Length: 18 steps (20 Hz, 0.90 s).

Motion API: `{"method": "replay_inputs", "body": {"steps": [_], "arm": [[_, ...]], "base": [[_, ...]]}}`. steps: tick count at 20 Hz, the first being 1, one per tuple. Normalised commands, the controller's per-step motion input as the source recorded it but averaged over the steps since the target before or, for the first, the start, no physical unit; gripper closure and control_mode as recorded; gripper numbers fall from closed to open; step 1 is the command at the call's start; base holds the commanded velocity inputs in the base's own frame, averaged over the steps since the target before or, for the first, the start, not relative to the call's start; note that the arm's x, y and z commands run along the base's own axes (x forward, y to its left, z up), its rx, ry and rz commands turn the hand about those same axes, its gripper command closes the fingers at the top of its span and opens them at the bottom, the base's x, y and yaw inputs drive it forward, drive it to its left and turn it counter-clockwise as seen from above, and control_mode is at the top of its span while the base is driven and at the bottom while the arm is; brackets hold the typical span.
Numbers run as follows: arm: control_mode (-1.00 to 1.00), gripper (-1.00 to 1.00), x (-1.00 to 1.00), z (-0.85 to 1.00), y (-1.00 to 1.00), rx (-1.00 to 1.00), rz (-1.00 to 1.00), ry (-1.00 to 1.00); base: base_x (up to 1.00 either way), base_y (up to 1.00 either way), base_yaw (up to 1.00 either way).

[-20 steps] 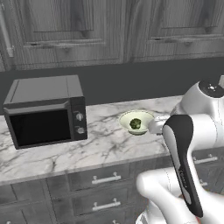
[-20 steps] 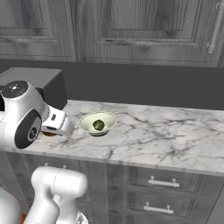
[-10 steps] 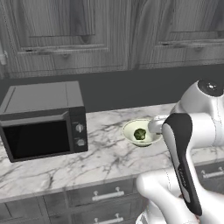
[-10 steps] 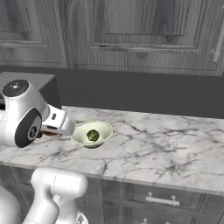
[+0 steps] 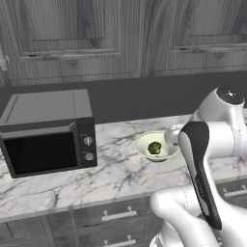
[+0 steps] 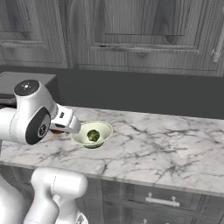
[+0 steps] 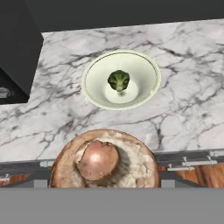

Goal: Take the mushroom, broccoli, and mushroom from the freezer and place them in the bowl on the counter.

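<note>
A large brown mushroom point(image 7: 104, 164) fills the bottom of the hand view, and my gripper point(image 6: 57, 129) is shut on it; its fingertips are hidden behind the cap. The mushroom hangs over the counter's front edge, just short of the pale bowl point(image 7: 144, 74). That bowl point(image 5: 142, 143) point(image 6: 104, 128) stands on the white marble counter point(image 5: 58, 188) point(image 6: 166, 148) and holds one dark green broccoli floret point(image 7: 118, 80) point(image 5: 154, 147) point(image 6: 92, 135). The freezer is out of view.
A black-fronted microwave point(image 5: 46, 132) point(image 7: 15, 48) stands on the counter left of the bowl. Dark grey wall cabinets point(image 6: 131, 26) hang above, and drawers with silver handles point(image 5: 116, 214) run below. Bare marble stretches to the right of the bowl point(image 6: 175, 144).
The whole picture has shifted in both base views, so the base has driven. The bowl and microwave now sit nearer. The hand still carries the mushroom but has moved a little to the right in the right base view.
</note>
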Motion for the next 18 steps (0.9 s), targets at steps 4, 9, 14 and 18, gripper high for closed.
{"method": "replay_inputs", "body": {"steps": [4,9,14,18], "arm": [[-1.00,1.00,0.69,-0.49,-0.37,0.01,0.00,0.00],[-1.00,1.00,0.71,-0.66,-0.10,0.00,0.00,0.00],[-1.00,1.00,0.93,-0.37,-0.12,0.00,0.00,0.08],[-1.00,1.00,0.77,-0.17,-0.34,0.00,0.00,0.15]], "base": [[0.00,0.00,0.00],[0.00,0.00,0.00],[0.00,0.00,0.00],[0.00,0.00,0.00]]}}
